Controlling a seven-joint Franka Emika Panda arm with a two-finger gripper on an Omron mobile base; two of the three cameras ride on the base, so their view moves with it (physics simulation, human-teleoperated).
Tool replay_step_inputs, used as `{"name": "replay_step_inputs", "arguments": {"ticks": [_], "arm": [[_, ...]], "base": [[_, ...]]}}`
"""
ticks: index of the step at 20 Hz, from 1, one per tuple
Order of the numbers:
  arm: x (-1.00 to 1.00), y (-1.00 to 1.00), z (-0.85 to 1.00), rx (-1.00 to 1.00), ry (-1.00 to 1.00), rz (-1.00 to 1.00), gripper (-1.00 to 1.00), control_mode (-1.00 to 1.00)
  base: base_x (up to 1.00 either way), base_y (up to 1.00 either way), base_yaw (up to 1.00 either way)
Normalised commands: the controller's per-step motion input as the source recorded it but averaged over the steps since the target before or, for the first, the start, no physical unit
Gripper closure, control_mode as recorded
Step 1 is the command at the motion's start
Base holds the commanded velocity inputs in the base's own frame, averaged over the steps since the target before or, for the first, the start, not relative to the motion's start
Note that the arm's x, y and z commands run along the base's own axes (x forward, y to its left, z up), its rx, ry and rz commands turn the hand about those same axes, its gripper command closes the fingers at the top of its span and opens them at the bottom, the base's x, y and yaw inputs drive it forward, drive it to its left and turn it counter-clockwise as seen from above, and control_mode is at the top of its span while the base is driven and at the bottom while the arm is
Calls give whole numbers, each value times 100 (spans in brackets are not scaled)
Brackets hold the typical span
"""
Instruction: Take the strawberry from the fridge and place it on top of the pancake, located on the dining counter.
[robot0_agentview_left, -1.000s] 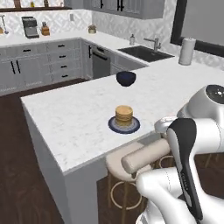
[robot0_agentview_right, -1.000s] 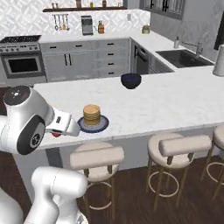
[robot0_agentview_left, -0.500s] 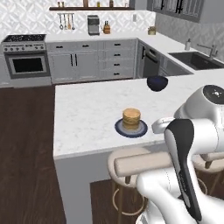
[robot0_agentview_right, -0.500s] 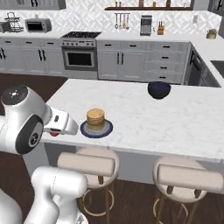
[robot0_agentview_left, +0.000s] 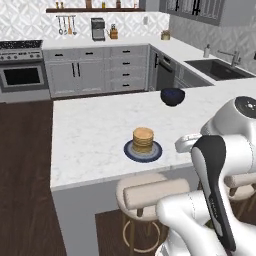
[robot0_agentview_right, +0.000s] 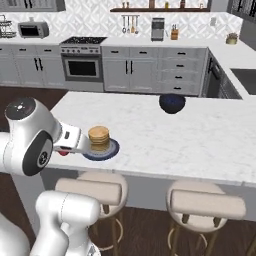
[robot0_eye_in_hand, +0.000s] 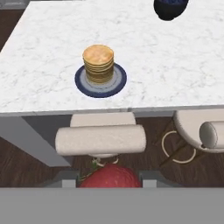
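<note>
Looking forward from the left base view:
Dining counter (robot0_agentview_left: 95, 130): a broad white marbled slab is seen across the middle, with grey sides below.
Pancake (robot0_agentview_left: 143, 139): a golden-brown stack is set on a dark blue plate (robot0_agentview_left: 131, 151), near the counter's front edge.
Bowl (robot0_agentview_left: 172, 96): a dark blue bowl is placed further back on the counter, well apart from the plate.
Stool (robot0_agentview_left: 155, 192): a padded beige stool is tucked under the counter edge, just below the plate.
Arm: the white arm with its dark joint is raised at the lower right; the fingers are hidden from this side.

Right base view:
Pancake (robot0_agentview_right: 99, 138): the stack is seen on its plate (robot0_agentview_right: 111, 149), close to the counter's near edge.
Strawberry (robot0_agentview_right: 63, 152): a small red spot is seen at the end of the hand, just beside the counter edge and left of the plate.
Bowl (robot0_agentview_right: 172, 103): placed toward the back of the counter (robot0_agentview_right: 200, 140).
Stools (robot0_agentview_right: 207, 204): two padded seats are lined up under the front edge.

Hand view:
Gripper (robot0_eye_in_hand: 109, 178): its jaws are pinched on the strawberry (robot0_eye_in_hand: 109, 178), which is held between the two grey tips at the bottom.
Pancake (robot0_eye_in_hand: 98, 63): seen ahead on the plate (robot0_eye_in_hand: 120, 78), with a stool (robot0_eye_in_hand: 100, 139) between it and the fruit.
</note>
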Motion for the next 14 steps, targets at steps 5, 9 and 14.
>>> {"name": "replay_step_inputs", "arguments": {"ticks": [5, 9, 14], "arm": [[0, 0, 0, 0, 0, 0, 100, 100], [0, 0, 0, 0, 0, 0, 100, 100], [0, 0, 0, 0, 0, 0, 100, 100]], "base": [[3, 73, -6], [23, 10, 0], [31, -8, 2]]}}
